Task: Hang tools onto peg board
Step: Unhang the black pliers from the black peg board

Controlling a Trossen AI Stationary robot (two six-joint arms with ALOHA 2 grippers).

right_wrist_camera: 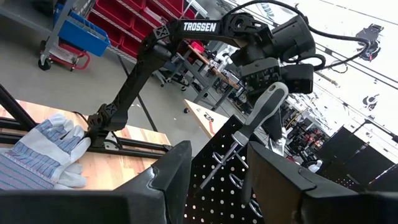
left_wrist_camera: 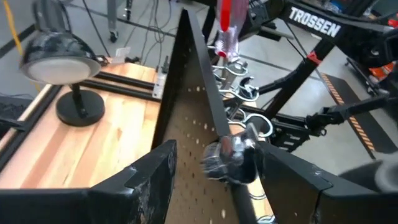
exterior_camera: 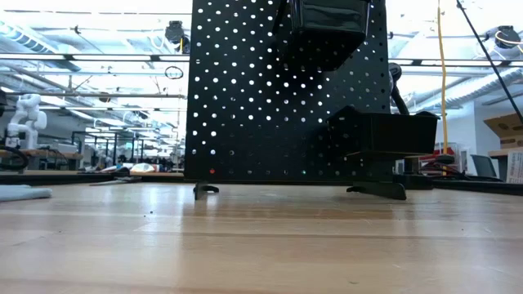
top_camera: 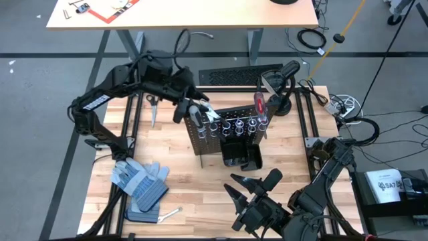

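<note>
Matt perforated metal peg board (exterior_camera: 286, 98) (wood table (exterior_camera: 261, 245))

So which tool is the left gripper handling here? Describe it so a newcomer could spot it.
Find the upright black peg board mid-table, with its row of silver rings along the top. At the row's left end, the left gripper holds a grey-handled screwdriver over the rings. Its grey-and-black grip sets it apart from the red-handled screwdriver already hanging at the right end.
</note>
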